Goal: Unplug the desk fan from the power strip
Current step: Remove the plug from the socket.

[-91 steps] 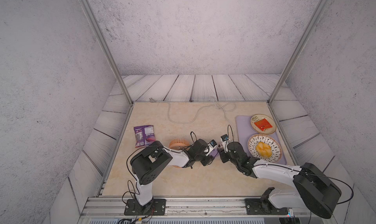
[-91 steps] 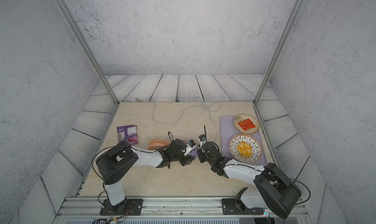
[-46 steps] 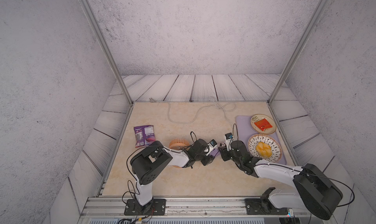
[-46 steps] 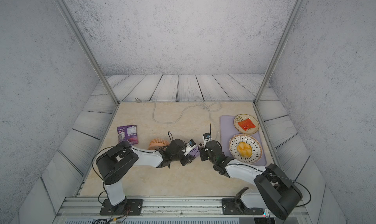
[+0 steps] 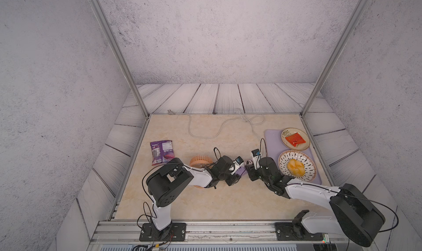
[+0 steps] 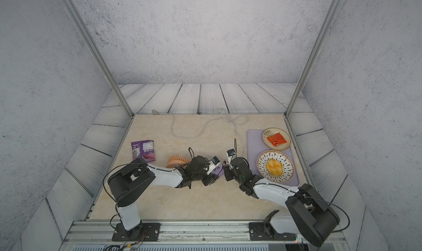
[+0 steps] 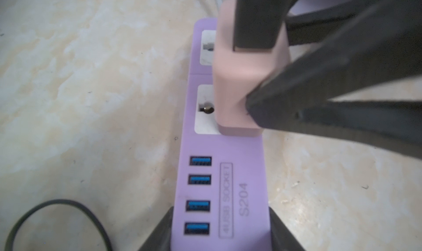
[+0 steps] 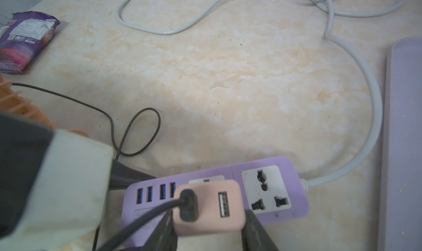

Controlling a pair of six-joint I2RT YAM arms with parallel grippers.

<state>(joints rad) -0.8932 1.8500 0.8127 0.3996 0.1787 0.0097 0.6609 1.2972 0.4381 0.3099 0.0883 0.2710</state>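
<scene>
The lavender power strip (image 7: 228,170) lies on the beige tabletop between my two arms, mostly hidden by them in both top views. My left gripper (image 7: 220,229) is shut on its USB end, one finger on each long side. A pale pink plug (image 8: 210,220) stands over the socket next to the USB ports, and my right gripper (image 8: 209,227) is shut on its two sides. A brass pin shows at the socket hole under the plug. The plug's black cord (image 8: 137,133) loops back to the orange desk fan (image 5: 198,162), which sits behind my left forearm.
The strip's thick grey-white cord (image 5: 205,135) snakes to the back edge. A lavender tray (image 5: 271,142) at the right holds two plates (image 5: 296,167). A purple snack bag (image 5: 161,151) lies at the left. Metal posts stand at the back corners.
My right gripper has shifted slightly to the right with the plug in it. The left arm and the strip have stayed put.
</scene>
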